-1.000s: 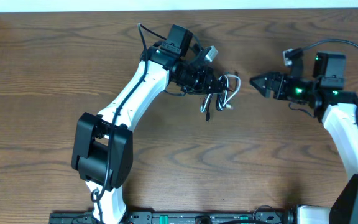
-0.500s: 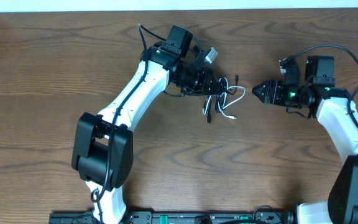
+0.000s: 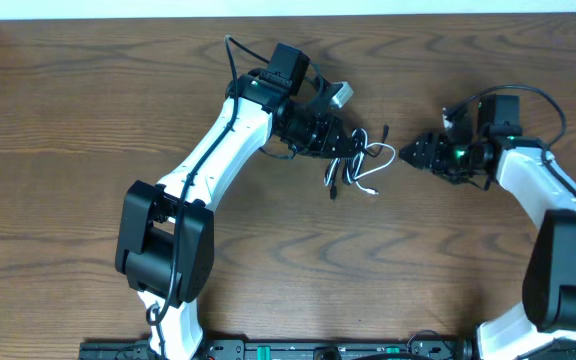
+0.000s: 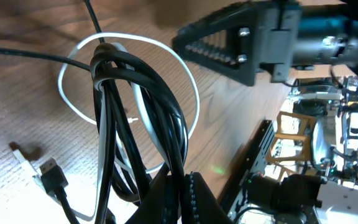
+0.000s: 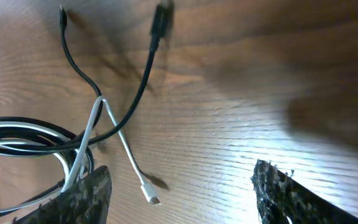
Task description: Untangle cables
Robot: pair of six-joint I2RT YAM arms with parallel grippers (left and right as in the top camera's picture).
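At least three thin floppy cords are the whole job here: two or more black cords (image 4: 166, 124) and a white cord (image 4: 194, 99), looped through each other in one small clump over the brown wood-grain table (image 3: 68, 120), right between the two arms. The left gripper (image 4: 180, 190) is pinched tight on the clump where several black strands and a white one bunch together, so it's basically the anchor. The right gripper (image 5: 179, 193) sits just beside the loops with its jaws spread apart and nothing in them. I honestly can't tell whether the loops rest on the wood or hang a bit above it, though the loose black tails look like they're sticking out in the air. My guess on handling: this stuff weighs next to nothing and has no stiffness, so it'll follow any tug, and the smooth jackets could slide through the pads unless the squeeze is firm. They're not fragile, but yanking hard would probably just cinch the knot. The plugs are the snaggy bits. If it were me, I'd grab the white tail just behind its small white plug (image 5: 153, 199), since it lies free near the right fingers, and ease it out slowly.
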